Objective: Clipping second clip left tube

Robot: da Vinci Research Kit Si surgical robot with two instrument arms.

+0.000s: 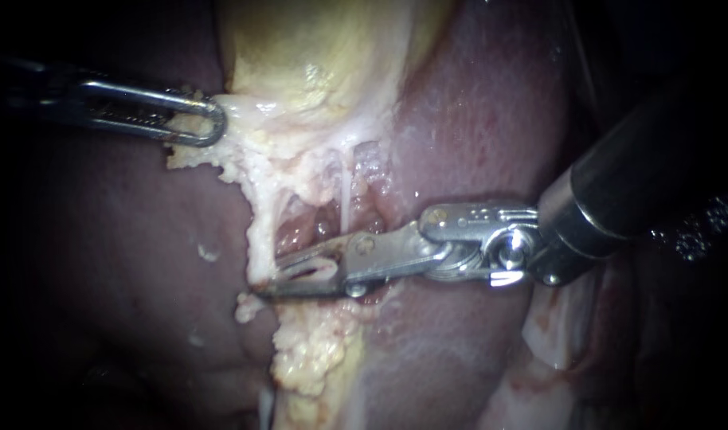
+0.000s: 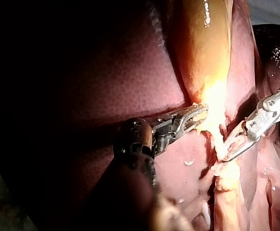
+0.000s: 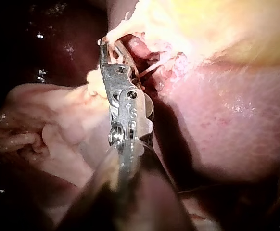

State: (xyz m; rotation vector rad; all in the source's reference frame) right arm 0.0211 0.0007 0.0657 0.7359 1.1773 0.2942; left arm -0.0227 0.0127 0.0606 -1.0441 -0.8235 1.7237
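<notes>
Evidently the clip is about to be placed but has not been fired. The right instrument (image 1: 272, 280) reaches in across the liver (image 1: 475, 119), and the tool at its tip is released: its two jaws stand narrowly apart, with a pale strip that I take for the left tube (image 1: 315, 271) lying in the gap. The left wrist view agrees, showing the jaws astride a pale strand. I can make out no clip on the tube, nor one loaded in the tool. Just beside it, a thin white strand (image 1: 346, 191) runs down from the gallbladder (image 1: 324, 48) through the reddish opened window to near the hinge of the jaws. Further out, the left instrument (image 1: 211, 119) has its tool clenched on the gallbladder's pale lower edge, which appears to hold the strands taut. As I judge it, the next move calls for seating the jaws squarely across the tube, tips past its far side and free of the fat (image 1: 308, 358) below and of the thin strand. They should then close firmly while the left instrument keeps its tension.
</notes>
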